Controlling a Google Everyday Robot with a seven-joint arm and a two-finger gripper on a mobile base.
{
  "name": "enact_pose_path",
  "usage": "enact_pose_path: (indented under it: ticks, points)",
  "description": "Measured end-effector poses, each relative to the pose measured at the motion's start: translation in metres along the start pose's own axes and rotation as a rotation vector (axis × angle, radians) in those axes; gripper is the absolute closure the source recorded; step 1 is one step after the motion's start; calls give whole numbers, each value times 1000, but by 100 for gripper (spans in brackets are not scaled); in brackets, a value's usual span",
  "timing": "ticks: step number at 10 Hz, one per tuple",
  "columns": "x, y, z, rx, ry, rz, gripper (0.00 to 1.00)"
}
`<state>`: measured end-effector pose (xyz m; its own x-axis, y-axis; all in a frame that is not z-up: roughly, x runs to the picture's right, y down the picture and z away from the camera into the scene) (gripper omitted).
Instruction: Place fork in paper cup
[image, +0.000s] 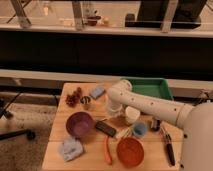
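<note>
Wooden and pale, the table (60, 132) stands before a dark counter front with a glass barrier above. Near its middle the paper cup (132, 115) stands upright, white and tapered, its rim open to the ceiling. The fork cannot be picked out with any certainty; it may be among the thin pale items lying just left of the small blue cup (139, 130), but that is unclear. The blue cup sits just in front of the paper cup, close to it.

The gripper (114, 107) hangs low over the table just left of the paper cup, at the end of the white arm (155, 107) that reaches in from the right.

Left of it lies a flat black bar (105, 128), beside a purple bowl (80, 124). An orange bowl (130, 151) sits at the front edge, with an orange utensil (107, 150) to its left and a grey cloth (71, 148) further left. A long black-handled utensil (168, 145) lies at the right edge. Behind the arm rests a green tray (150, 88), and a blue sponge (97, 92) and a reddish-brown cluster (73, 97) lie at the back left.
</note>
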<state>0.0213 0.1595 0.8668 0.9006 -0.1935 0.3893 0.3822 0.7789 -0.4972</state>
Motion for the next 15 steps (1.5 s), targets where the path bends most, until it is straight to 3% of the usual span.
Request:
enact_pose_path:
  ticks: [4,15]
  points:
    - [1,0,0,-3,4,2,21]
    - [1,0,9,-9,6,27,20]
